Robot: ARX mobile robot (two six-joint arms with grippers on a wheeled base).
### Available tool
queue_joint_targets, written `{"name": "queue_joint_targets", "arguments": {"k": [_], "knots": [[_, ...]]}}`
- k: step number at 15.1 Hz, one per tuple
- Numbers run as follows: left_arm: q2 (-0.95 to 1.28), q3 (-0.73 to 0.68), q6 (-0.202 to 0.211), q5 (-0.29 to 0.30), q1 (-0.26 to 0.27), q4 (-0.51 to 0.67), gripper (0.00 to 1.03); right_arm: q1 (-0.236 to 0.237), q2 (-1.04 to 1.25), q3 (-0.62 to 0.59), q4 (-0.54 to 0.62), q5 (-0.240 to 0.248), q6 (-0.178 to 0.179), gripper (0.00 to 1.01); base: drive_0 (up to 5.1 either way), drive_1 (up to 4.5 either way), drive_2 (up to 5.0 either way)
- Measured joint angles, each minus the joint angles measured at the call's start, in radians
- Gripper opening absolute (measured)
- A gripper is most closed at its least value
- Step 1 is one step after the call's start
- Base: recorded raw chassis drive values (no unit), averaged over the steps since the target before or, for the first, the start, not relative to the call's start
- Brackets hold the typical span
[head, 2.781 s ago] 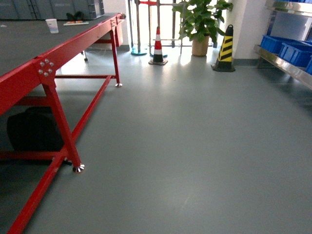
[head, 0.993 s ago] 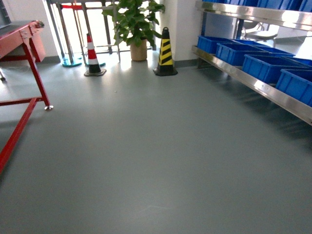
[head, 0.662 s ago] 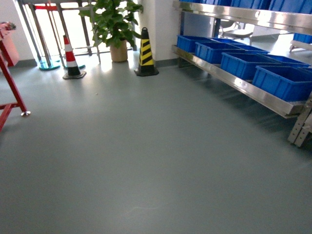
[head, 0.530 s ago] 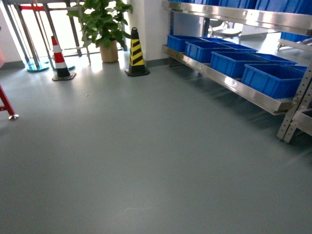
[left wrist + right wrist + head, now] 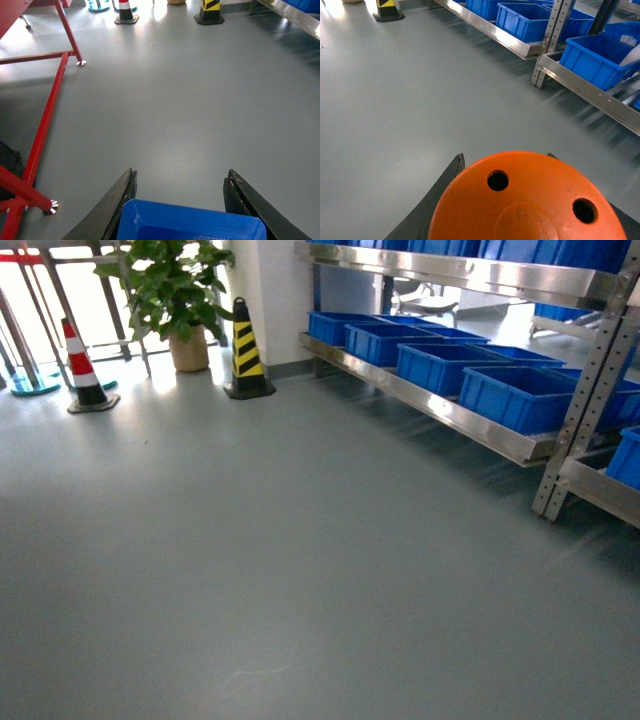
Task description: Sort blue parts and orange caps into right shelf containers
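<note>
- Both grippers are carrying loads: left gripper [image 5: 177, 200] fingers are gripping a blue part [image 5: 190, 222], right gripper [image 5: 520, 200] fingers are gripping an orange cap [image 5: 527, 200].
- Right shelf [image 5: 440, 405] is sitting ahead-right, well apart across the floor [image 5: 250, 570]; containers [image 5: 515, 395] are lining it.
- Advice: square the base to the rail, keep both grips firm, release only over a crate opening.
</note>
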Motion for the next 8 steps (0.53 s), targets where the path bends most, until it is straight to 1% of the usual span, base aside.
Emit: {"name": "queue_joint_targets", "arguments": {"k": [8], "knots": [[0.000, 0.000, 0.000, 0.000, 0.000, 0.000, 0.45, 0.000, 0.000, 0.000, 0.000, 0.000, 0.000, 0.42, -1.7, -1.66, -1.7]]}}
